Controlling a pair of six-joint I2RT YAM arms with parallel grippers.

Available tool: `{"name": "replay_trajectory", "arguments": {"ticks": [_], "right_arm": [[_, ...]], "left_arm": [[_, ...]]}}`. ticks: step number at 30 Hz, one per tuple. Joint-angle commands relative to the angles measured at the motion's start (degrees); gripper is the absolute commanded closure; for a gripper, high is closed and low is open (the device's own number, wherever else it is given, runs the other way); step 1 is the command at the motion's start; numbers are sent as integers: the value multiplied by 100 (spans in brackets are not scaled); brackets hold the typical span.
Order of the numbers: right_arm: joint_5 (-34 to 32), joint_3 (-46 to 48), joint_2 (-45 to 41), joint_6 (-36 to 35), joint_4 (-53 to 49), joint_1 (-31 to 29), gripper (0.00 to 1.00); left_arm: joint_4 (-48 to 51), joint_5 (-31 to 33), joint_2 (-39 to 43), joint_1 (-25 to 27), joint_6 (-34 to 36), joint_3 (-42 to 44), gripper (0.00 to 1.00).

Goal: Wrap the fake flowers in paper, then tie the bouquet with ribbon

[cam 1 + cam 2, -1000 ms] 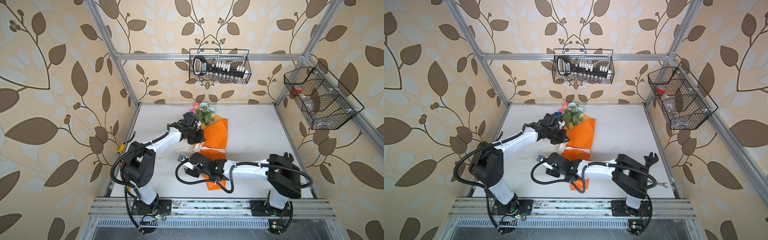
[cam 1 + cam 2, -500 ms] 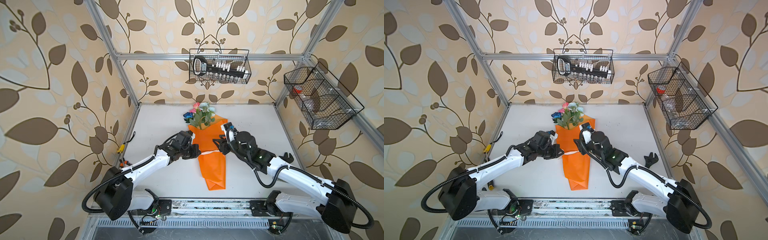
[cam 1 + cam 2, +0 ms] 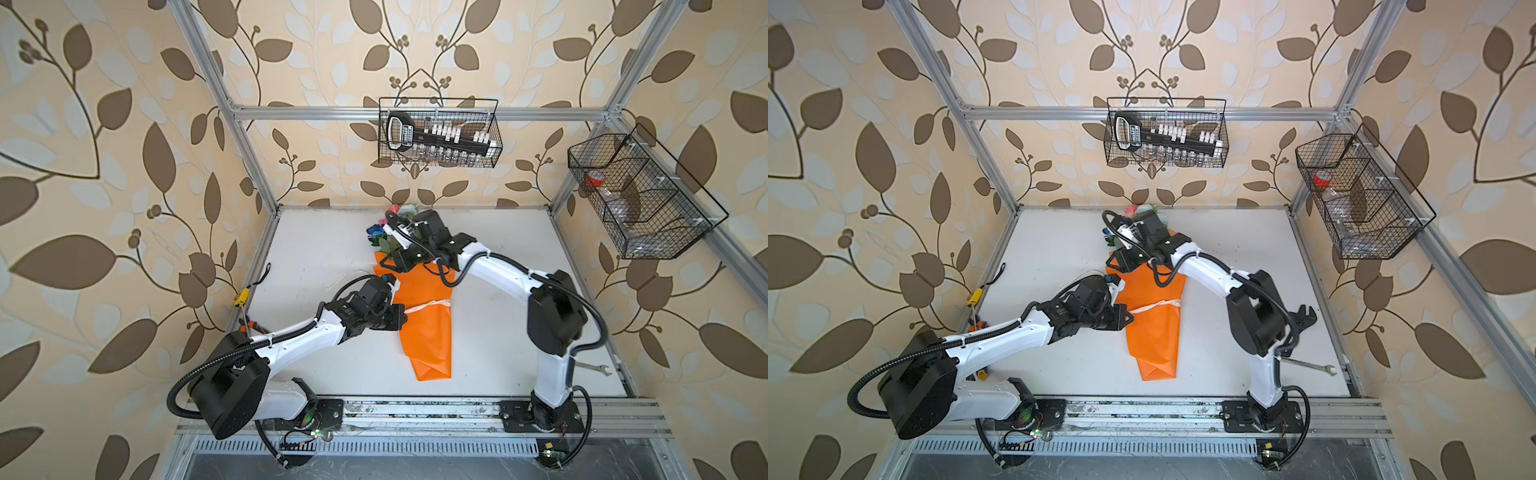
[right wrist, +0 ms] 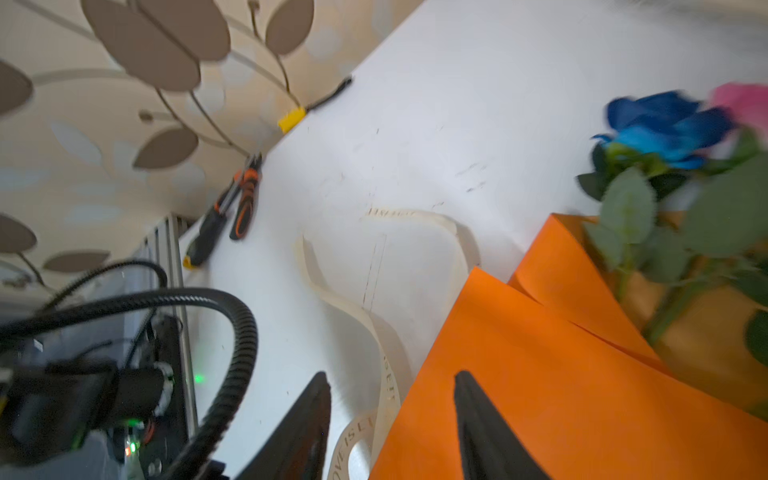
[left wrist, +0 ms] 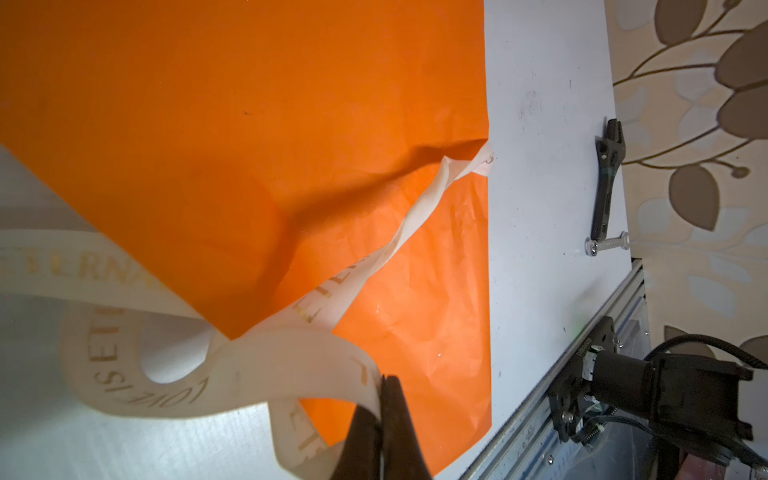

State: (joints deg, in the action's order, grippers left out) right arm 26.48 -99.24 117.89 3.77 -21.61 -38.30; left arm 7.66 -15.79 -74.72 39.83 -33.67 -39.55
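Observation:
The bouquet of fake flowers lies on the white table in both top views, its blue and pink blooms at the far end and its orange wrapping paper pointing to the near edge. A cream ribbon with gold lettering crosses the paper. My left gripper is at the paper's left edge, shut on this ribbon. My right gripper hovers open over the paper's upper left edge near the blue bloom. The slack ribbon lies beneath it.
An adjustable wrench lies by the right wall, a spanner near the right arm's base. Pliers and a screwdriver and a yellow plug lie along the left edge. Wire baskets hang on the walls.
My right gripper has crossed from the paper's right side to its upper left edge by the flowers. My left gripper has moved nearer along the left edge, and the ribbon now crosses the paper.

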Motion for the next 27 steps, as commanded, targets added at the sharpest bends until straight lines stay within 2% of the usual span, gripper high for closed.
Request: {"name": "replay_trajectory", "arguments": {"ticks": [1,4,9,14,24,27], "right_arm": [[257,-1035,813,-984,-1219,-410,45],[-51,-1825,1542,-1520,-1782,-701,42],[-179,-2277,2124,-2117,-2316,-932,37],[109,-2324,2370,-2197,-2344,-966,36],[-813,-2390,2921,-2212,-2366,-1030,40],[-1046,-2316,2989,-2231,-2375,-1038,44]], "left_arm": [[-275,36,4,51,449,-127,100],[-321,-56,-118,76,577,-148,100],[-476,-262,-336,145,854,-112,100],[-541,-143,-339,218,1085,-4,100],[-538,-131,-481,218,1038,-15,100],[-527,-102,-499,218,1025,-35,100]]}}
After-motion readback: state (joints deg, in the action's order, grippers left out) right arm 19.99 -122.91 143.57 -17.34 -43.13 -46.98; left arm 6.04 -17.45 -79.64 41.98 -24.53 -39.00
